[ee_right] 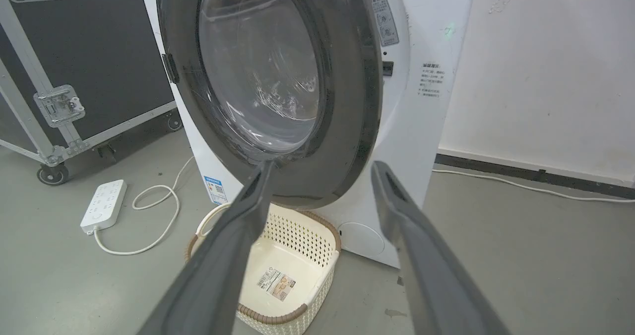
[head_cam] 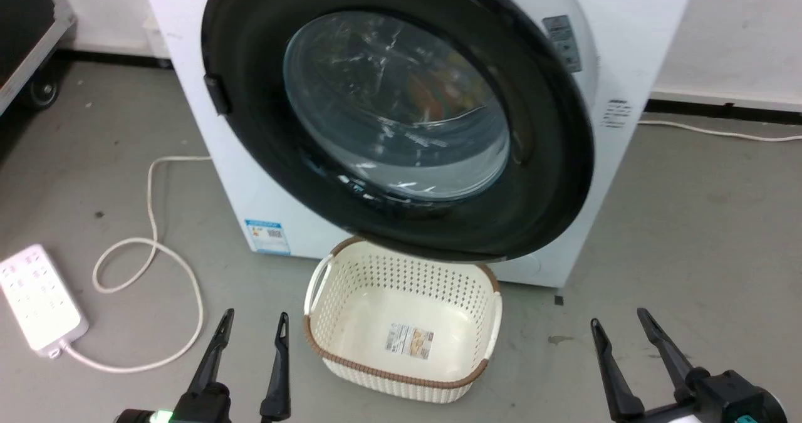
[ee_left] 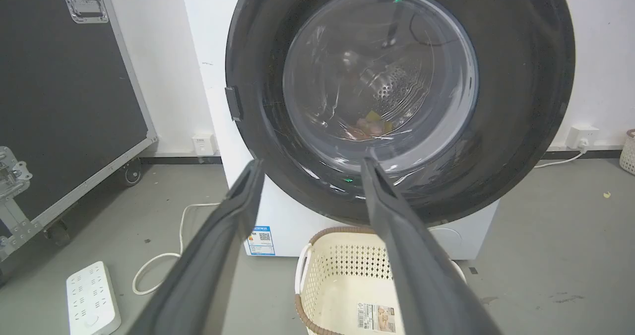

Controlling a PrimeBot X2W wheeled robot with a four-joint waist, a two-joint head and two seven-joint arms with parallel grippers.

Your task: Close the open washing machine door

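The washing machine is a white front loader against the wall. Its door, with a wide glossy black rim and a clear glass bowl, lies swung across the front; the right wrist view shows the door standing a little off the white face on the right side. A small black latch tab sits on the rim's left edge. Through the glass I see the steel drum and something coloured inside. My left gripper and right gripper are both open, low in the head view, well short of the door and touching nothing.
A cream perforated basket stands on the floor right under the door's lower rim, between my grippers. A white power strip and its looped cable lie at the left. A black wheeled flight case stands left of the washer.
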